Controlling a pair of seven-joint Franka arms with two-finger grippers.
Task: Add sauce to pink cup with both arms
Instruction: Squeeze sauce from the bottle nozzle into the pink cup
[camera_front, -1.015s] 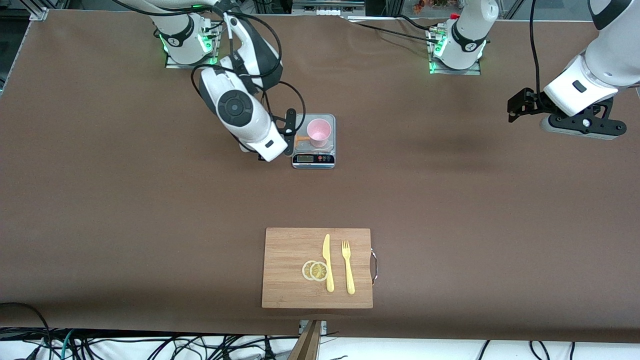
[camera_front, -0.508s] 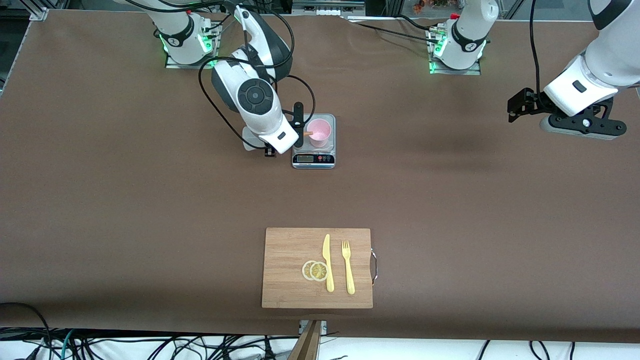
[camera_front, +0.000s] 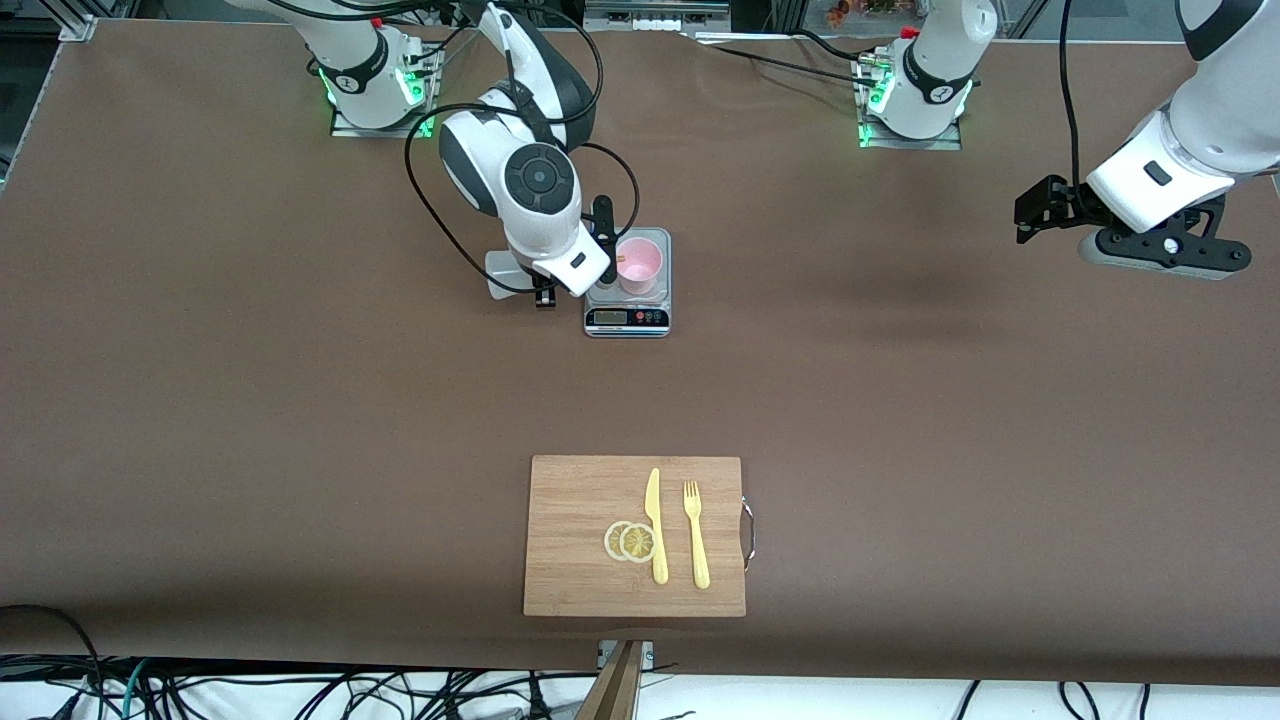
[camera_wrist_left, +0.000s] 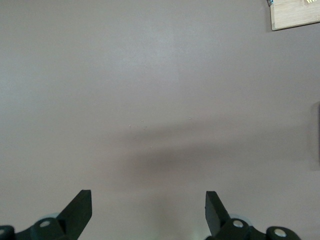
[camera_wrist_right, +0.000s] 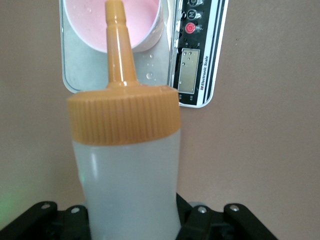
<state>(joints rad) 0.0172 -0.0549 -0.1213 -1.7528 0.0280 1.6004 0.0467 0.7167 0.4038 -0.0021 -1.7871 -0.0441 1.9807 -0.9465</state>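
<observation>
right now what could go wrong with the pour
1. The squeeze bottle in the right gripper has its orange nozzle just over the pink cup's rim, so sauce may land on the scale platform.
2. The light cup stands loose on the scale; a nozzle bump might tip it.
3. The left gripper hangs open over bare table, too distant to steady it.

The left tool (camera_wrist_left: 148, 212) hangs with fingers spread over bare brown table (camera_wrist_left: 150, 100); a wooden board's corner (camera_wrist_left: 295, 14) shows.
</observation>
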